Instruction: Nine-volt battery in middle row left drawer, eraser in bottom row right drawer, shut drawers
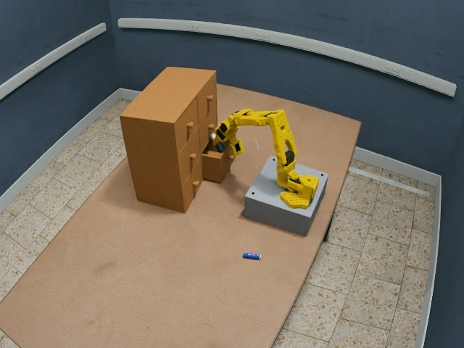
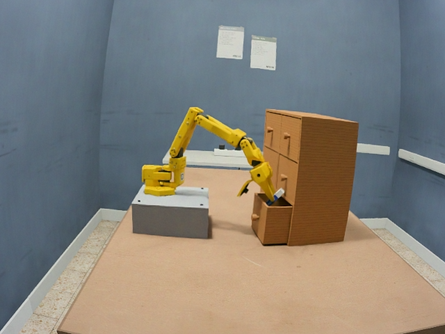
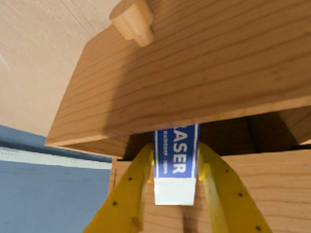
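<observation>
My gripper [image 1: 217, 142] [image 2: 273, 198] [image 3: 176, 167] is shut on the eraser [image 1: 220, 146] [image 2: 279, 194] [image 3: 175, 164], which has a blue sleeve and a white end. The eraser is held tilted over the open right drawer of the bottom row [image 1: 212, 167] [image 2: 277, 225] [image 3: 219, 73]. Its lower end dips below the drawer's rim, and its white end points up towards the chest [image 1: 157, 161] [image 2: 323, 179]. The left drawer of the middle row [image 1: 185, 161] is shut. The nine-volt battery is not visible in any view.
A blue cylindrical battery [image 1: 251, 256] lies on the table, towards the front in the top view. The arm stands on a grey block [image 1: 277, 213] [image 2: 170, 219] facing the chest. The other drawers look shut, with knobs sticking out above the open drawer.
</observation>
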Available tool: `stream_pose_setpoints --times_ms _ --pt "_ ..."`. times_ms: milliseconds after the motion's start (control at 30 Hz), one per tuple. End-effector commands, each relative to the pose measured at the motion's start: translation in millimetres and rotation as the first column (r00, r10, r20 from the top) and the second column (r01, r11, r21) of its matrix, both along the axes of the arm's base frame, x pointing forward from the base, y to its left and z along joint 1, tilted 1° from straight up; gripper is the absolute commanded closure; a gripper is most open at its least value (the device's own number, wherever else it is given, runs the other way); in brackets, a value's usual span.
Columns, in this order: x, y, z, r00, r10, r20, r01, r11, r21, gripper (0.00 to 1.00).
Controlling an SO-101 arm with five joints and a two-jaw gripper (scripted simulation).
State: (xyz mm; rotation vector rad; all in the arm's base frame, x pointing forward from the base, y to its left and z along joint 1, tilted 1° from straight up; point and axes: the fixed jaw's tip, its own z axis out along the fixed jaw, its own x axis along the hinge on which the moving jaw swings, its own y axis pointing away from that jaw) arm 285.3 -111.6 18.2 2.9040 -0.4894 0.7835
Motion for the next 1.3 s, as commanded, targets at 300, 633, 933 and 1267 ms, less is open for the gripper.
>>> stream_pose_setpoints --times_ms 300,633,933,1267 --pt "-2.4 1.9 -6.6 1.000 0.006 -0.014 -0.006 1.000 0.004 1.00" --pt "-2.4 1.9 -6.6 1.000 0.006 -0.014 -0.006 1.000 0.004 0.95" --pt "-2.4 1.9 -6.6 1.000 0.006 -0.014 -0.006 1.000 0.004 0.86" --pt "-2.4 1.9 -6.6 1.000 0.006 -0.014 -0.006 1.000 0.004 0.81"
